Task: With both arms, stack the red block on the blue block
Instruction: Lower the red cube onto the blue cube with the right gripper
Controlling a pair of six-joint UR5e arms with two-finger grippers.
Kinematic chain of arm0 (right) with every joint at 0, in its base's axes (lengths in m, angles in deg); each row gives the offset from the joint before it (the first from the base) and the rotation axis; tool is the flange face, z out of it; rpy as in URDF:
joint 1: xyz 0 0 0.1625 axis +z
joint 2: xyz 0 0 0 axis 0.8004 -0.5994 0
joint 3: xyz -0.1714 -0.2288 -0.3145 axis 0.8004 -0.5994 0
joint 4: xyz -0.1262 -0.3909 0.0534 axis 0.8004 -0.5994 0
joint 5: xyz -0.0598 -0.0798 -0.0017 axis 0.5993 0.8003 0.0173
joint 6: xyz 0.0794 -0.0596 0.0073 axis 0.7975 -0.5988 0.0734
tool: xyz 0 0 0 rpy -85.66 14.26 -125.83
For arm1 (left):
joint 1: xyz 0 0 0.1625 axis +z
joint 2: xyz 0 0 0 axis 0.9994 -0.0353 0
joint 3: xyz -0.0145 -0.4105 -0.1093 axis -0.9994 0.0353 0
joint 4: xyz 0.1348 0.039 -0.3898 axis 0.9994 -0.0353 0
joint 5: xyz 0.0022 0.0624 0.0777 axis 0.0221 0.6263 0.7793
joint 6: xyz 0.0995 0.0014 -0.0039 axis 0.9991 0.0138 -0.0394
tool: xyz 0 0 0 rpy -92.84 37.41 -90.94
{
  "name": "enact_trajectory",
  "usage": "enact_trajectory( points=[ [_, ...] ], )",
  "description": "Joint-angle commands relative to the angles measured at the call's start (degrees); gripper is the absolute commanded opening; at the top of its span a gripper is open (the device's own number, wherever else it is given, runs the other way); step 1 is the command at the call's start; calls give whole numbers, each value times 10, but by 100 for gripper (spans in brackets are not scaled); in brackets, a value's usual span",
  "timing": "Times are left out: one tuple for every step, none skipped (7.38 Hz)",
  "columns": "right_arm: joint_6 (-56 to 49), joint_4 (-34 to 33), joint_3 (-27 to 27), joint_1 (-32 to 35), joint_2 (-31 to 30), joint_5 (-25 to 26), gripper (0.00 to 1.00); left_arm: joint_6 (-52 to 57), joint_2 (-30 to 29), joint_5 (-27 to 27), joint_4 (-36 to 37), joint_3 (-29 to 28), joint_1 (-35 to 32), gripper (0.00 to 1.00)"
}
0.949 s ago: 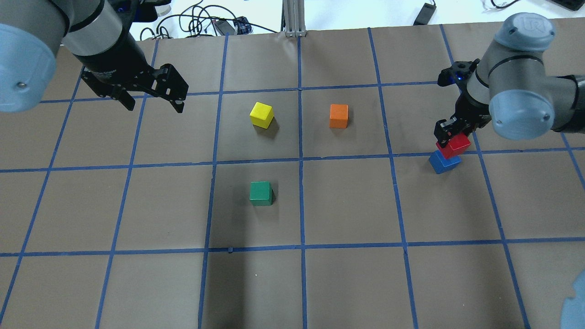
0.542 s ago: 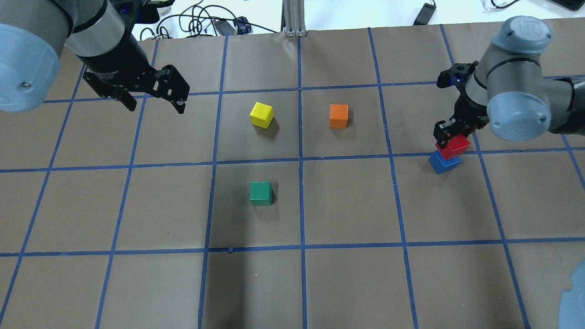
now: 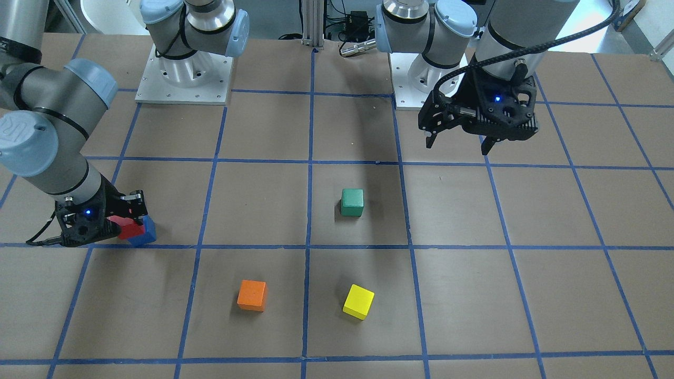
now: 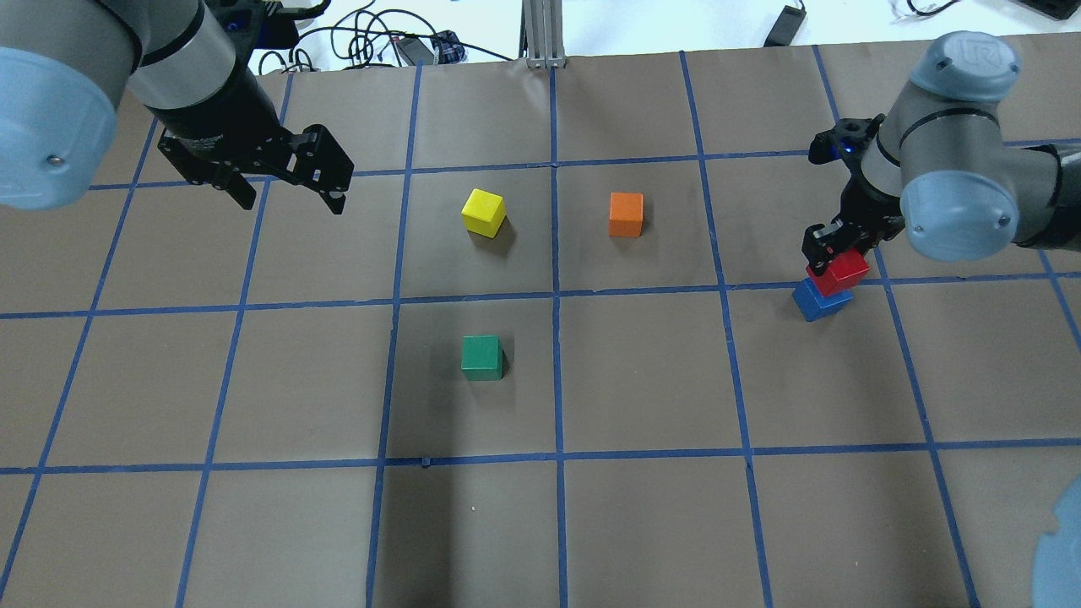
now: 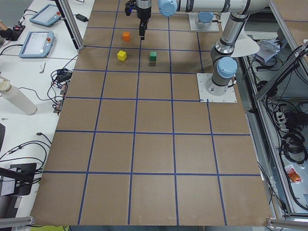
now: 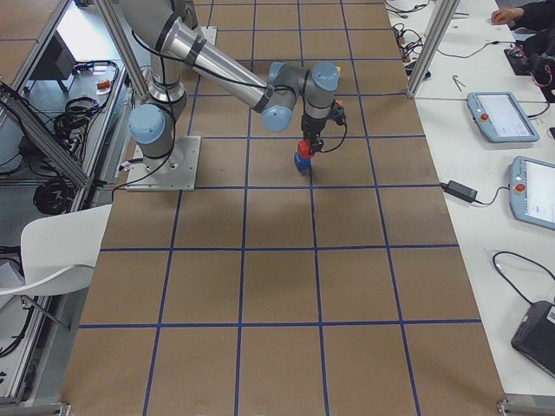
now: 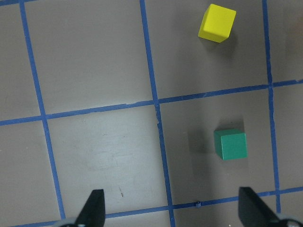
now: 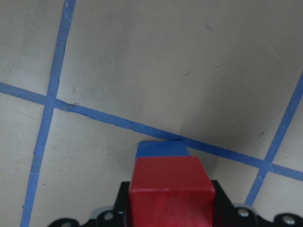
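Note:
The red block (image 4: pixel 839 272) is between the fingers of my right gripper (image 4: pixel 836 253), which is shut on it. It sits on or just above the blue block (image 4: pixel 817 301), shifted a little toward the far right of it. I cannot tell whether the two touch. In the right wrist view the red block (image 8: pixel 170 189) covers most of the blue block (image 8: pixel 160 148). In the front-facing view both blocks (image 3: pixel 125 229) (image 3: pixel 146 232) are at the left. My left gripper (image 4: pixel 291 201) is open and empty, above the table's far left.
A yellow block (image 4: pixel 484 211) and an orange block (image 4: pixel 626 214) lie mid-table at the far side. A green block (image 4: pixel 482 356) lies nearer the middle. Cables (image 4: pixel 372 38) lie beyond the table's far edge.
Hardly anything. My left arm has shifted slightly. My right gripper still holds the red block over the blue block in the same place.

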Motion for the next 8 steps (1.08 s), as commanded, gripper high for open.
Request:
enact_trajectory(
  points=[
    [1,0,1,1,1,0,46,0,2,2,1,0,0,100],
    [3,0,1,1,1,0,72,0,-4,2,2,-4,0,100],
    [4,1,1,1,1,1,81,0,-2,1,2,0,0,100],
    [5,1,1,0,1,1,92,0,-1,2,-1,3,-1,100],
    [5,1,1,0,1,1,98,0,-1,2,1,3,-1,100],
    [7,3,0,0,-2,2,100,0,1,2,0,5,-1,100],
    [9,12,-7,0,-7,26,100,0,2,2,1,5,-1,100],
    [9,32,-17,0,-21,41,100,0,-1,2,2,4,-1,100]
  ],
)
